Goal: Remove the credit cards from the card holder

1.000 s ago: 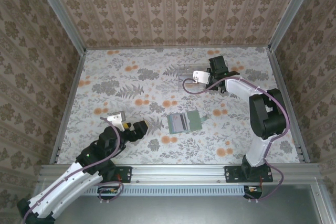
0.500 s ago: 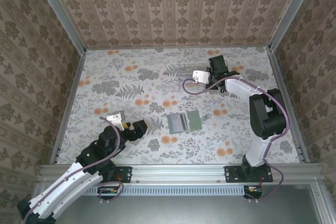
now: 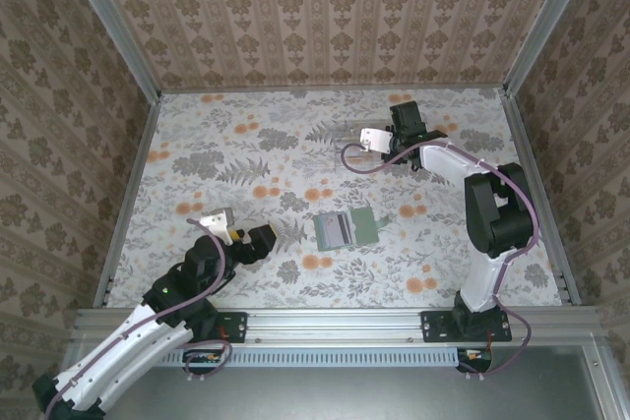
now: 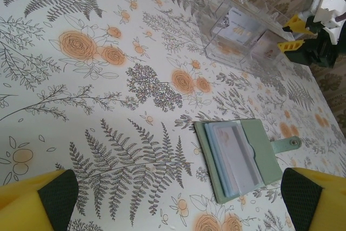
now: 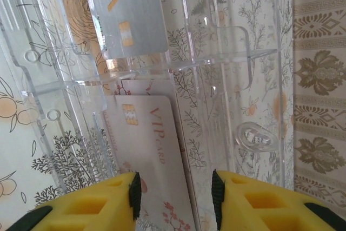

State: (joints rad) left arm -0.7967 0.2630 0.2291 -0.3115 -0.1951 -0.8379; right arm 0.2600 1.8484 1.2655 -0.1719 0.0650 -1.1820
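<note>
While left claw (image 4: 179,198) and right claw (image 5: 174,193) gape, the card holder (image 3: 346,228) lies on the table (image 3: 246,145), far from edges.

The top camera is looking down over the counter (image 3: 246,154) from its near side; the left wrist camera is facing far-right toward the clear tray (image 4: 216,31), the right viewing it close-up.

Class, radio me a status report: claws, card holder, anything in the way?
Left claw open, short of flat grey-green card holder; pale cards in its slots. Right claw open over clear plastic tray holding pale pink VIP card, grey card. Nothing blocking holder.
</note>
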